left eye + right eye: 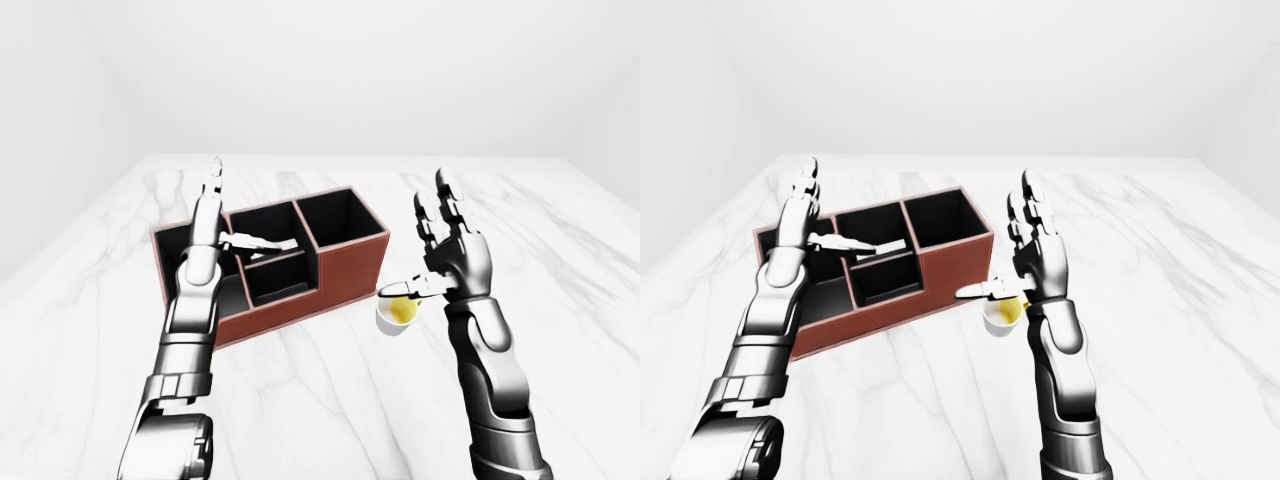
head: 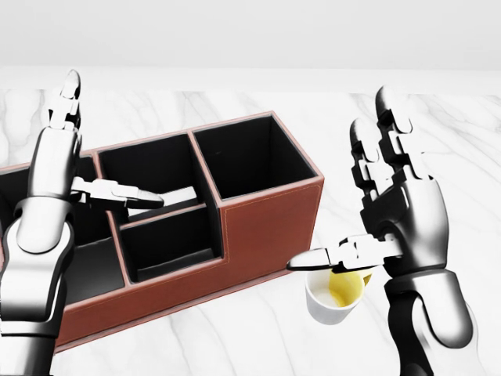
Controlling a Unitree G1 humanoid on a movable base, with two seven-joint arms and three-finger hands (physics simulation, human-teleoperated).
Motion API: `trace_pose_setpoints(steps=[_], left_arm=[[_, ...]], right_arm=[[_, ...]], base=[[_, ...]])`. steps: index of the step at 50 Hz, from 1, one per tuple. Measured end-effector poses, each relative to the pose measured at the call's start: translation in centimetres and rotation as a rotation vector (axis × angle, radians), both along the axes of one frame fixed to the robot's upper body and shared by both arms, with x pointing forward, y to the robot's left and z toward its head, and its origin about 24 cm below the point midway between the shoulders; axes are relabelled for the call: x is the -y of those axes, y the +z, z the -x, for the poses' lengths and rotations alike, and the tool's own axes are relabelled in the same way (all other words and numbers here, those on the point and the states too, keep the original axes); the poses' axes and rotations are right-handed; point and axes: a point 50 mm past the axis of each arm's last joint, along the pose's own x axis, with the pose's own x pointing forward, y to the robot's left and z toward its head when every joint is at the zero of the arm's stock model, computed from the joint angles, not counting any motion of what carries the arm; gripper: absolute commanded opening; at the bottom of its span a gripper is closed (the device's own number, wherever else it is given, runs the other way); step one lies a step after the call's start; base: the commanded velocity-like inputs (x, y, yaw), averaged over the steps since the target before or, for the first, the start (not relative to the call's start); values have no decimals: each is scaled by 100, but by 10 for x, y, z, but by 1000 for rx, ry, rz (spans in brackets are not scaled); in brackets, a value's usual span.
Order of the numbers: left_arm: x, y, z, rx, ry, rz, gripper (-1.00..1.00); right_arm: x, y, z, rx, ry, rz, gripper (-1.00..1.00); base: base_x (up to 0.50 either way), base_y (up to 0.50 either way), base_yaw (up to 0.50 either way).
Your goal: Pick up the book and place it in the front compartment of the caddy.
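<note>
Book [image 2: 166, 197] down in the caddy [image 2: 258, 223], both my hands spread wide
My right hand [image 2: 395, 215] hangs just over the cup [image 2: 333, 296]; one careless drop could tip it

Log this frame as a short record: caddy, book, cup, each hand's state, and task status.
caddy: red-brown caddy with black compartments, on the white marble table
book: pale book lying tilted inside a middle compartment
cup: white cup with yellow contents, right of the caddy in the head view
left hand: left hand open, raised above the caddy's left part, holding nothing
right hand: right hand open, fingers upright, above the cup
status: book is in the caddy; which compartment counts as front cannot be told
</note>
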Motion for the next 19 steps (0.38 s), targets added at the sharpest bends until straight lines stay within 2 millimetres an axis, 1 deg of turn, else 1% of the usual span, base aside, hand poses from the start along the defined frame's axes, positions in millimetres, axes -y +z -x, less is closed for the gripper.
trace_pose_setpoints(steps=[8, 19], left_arm=[[5, 22, 16, 120, -38, -7, 100], [9, 40, 40, 238, -74, -5, 100]], right_arm=[[0, 3, 0, 11, 0, -1, 100], [0, 7, 2, 30, -2, -1, 100]], base=[[0, 0, 0], [0, 0, 0]])
